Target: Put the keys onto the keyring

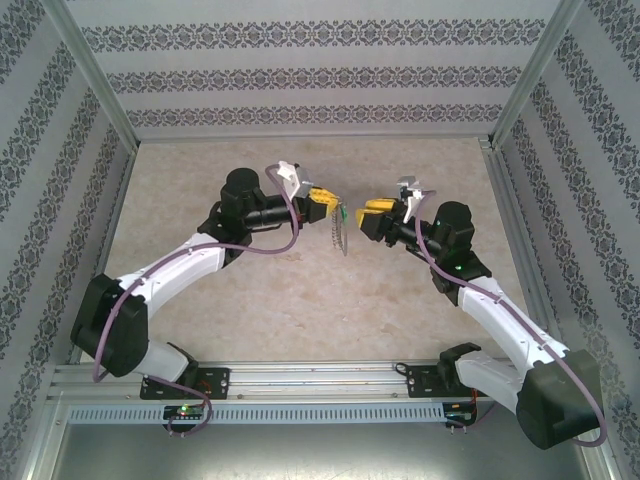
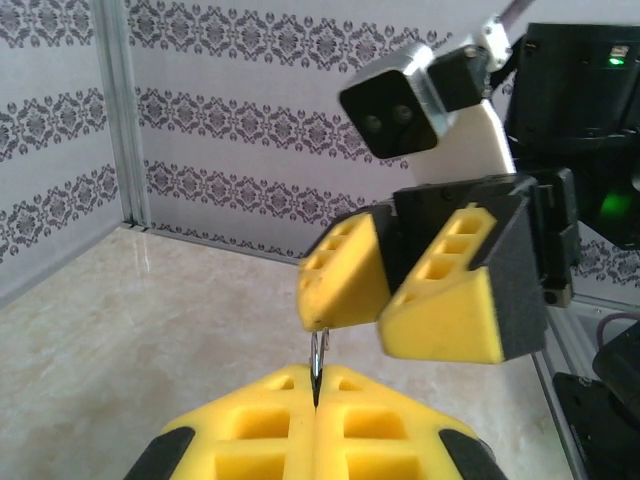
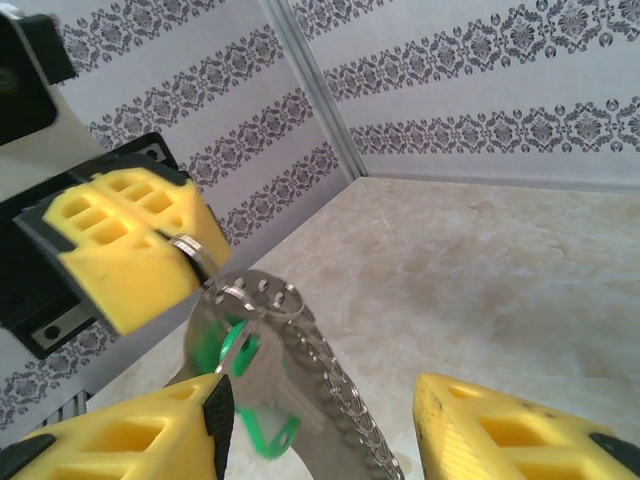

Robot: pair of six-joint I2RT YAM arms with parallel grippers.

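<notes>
black-and-white arms (image 1: 180, 265), purple cables (image 1: 296, 222), pocketed yellow jaws, small green indicator lights (image 2: 612, 60)

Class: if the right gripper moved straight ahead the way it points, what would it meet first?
Probably the keyring and green key hanging from the shut left gripper, still ahead of the right gripper's open fingers; depth is unclear.

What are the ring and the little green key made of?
The keyring looks like metal: thin, grey and shiny, catching the light. The key seems to have a bright green plastic head, smooth and glossy, and a silver blade that is probably metal.
</notes>
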